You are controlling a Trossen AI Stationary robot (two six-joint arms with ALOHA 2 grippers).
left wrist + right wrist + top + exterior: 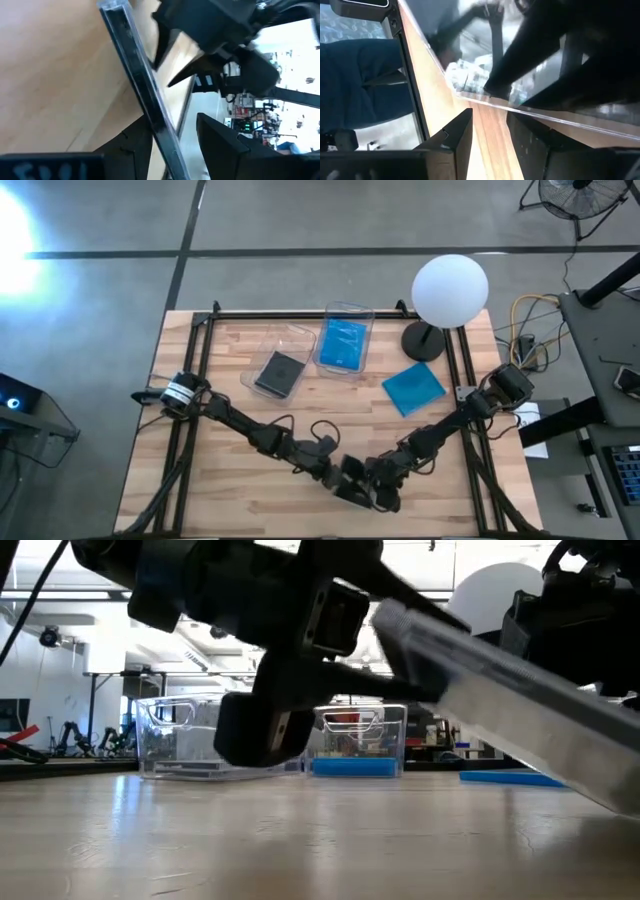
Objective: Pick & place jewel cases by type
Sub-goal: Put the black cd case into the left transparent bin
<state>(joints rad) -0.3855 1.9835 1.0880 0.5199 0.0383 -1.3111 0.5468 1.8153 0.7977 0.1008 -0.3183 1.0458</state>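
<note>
A dark glossy jewel case (135,70) hangs tilted over the table's near middle, between my two arms; in the low view it (500,700) slants down toward the right. My left gripper (174,117) is open, rolled on its side, with the case edge-on between its fingers. My right gripper (490,112) is open at the case's other end, above its broad face (545,60). Another dark case (278,373) lies flat in the left clear bin. A blue case (343,343) lies in the right bin, and a second blue one (413,389) lies flat on the table. My left gripper carries the case's near end (157,135) on its lower finger (127,147); a gap shows between the case and the upper finger (225,145). The fingers come in nearly level from the table's left and lie along the case. The case slopes down away from them. My right gripper has both fingertips (156,60) at the case's upper face (142,67), near its far end and close to a corner (456,93). Nothing lies between its fingers. They slant down from the table's right. I cannot tell whether they touch the case.
The two clear bins (300,332) (350,310) stand side by side at the far middle. A lamp with a white globe (450,290) and a dark base (424,340) stands at the far right. Black rails (200,370) run along the table's sides.
</note>
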